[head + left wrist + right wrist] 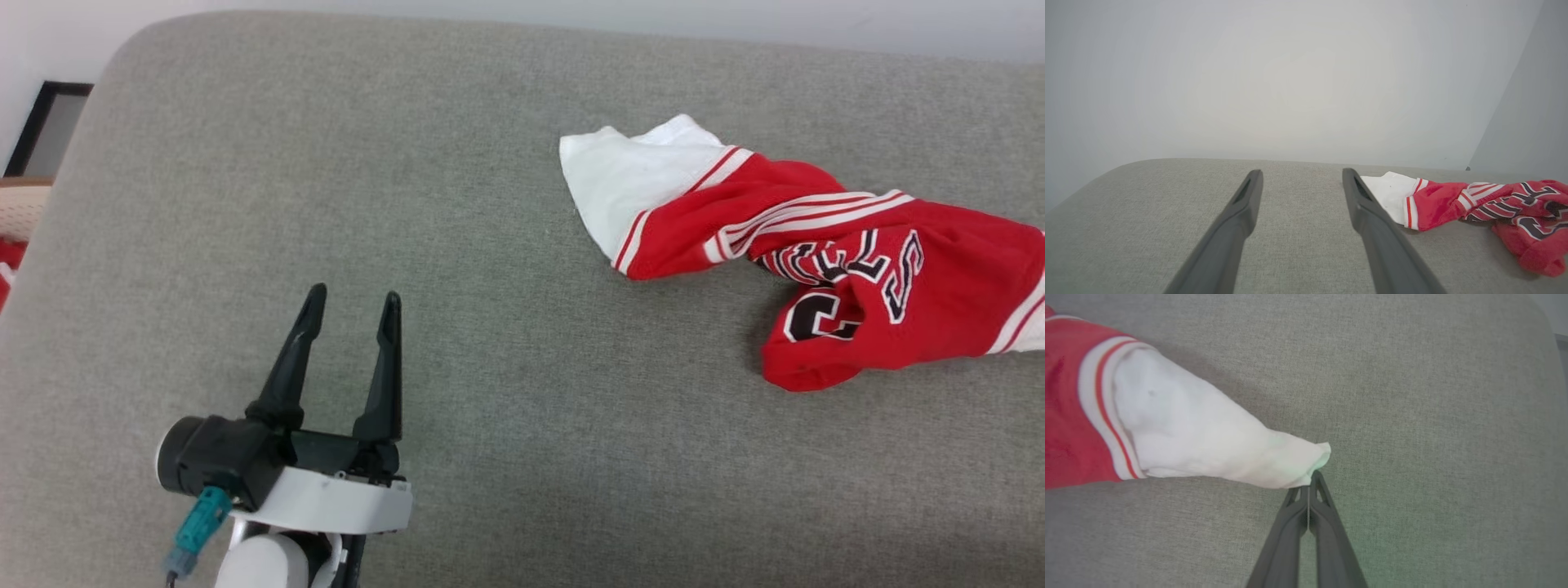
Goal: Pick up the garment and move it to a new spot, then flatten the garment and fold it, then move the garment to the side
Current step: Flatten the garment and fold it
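Two pairs of jaws: my left jaws stand apart, lower left, over the grey cushion point(490, 425); my right jaws, pressed together, clamp the garment point(947, 269) by its white sleeve point(1208, 433) tip.

The garment point(816, 253) is lying toward the surface's point(506, 425) right edge. The left gripper point(354, 292) is hovering over its near left part, well apart.
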Tool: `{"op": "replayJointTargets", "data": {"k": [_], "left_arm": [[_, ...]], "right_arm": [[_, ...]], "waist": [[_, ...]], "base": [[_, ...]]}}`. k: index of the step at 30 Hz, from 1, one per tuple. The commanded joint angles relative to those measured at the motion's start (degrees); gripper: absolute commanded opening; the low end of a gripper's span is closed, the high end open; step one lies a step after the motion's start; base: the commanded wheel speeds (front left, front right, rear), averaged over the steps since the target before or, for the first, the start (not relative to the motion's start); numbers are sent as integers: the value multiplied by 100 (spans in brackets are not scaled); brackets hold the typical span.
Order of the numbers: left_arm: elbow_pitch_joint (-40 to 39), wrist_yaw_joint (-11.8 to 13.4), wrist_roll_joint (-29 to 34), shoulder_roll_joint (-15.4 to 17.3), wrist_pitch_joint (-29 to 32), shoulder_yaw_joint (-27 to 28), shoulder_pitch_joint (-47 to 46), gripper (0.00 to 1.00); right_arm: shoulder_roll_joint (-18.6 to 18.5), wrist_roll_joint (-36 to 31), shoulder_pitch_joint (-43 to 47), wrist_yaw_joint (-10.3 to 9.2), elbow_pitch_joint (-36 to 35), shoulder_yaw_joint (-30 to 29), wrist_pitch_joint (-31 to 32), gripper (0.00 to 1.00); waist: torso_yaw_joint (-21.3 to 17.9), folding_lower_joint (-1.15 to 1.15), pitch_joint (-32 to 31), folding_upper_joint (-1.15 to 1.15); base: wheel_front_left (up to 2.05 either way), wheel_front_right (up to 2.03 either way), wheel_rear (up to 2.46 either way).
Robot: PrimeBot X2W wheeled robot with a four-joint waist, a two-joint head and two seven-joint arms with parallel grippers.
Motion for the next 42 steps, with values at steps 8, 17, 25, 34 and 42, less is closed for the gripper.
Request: {"op": "replayJointTargets", "data": {"k": [8, 17, 25, 34, 42], "left_arm": [[36, -39, 40, 3, -1, -20, -87, 100], [85, -41, 99, 3, -1, 15, -140, 100], [189, -45, 213, 105, -1, -24, -229, 100], [236, -46, 102, 825, -1, -425, -479, 100], [613, -36, -599, 2286, 474, -1865, -1380, 100]], "right_arm": [[285, -347, 57, -7, 796, -344, -359, 0], [722, -1025, -368, -7, 1731, -598, -860, 0], [1010, -1535, -486, -7, 2108, -805, -1777, 100], [1338, -1778, -50, -7, 1443, -1437, -3086, 100], [2417, -2768, 952, -6, -517, -3055, -3117, 100]], "waist": [[14, 0, 136, 0], [5, 0, 217, 0], [-175, 0, 150, 0], [-584, 0, 84, 0], [-1046, 0, 24, 0]], "base": [[0, 0, 0], [0, 0, 0], [0, 0, 0], [0, 0, 0], [0, 0, 0]]}}
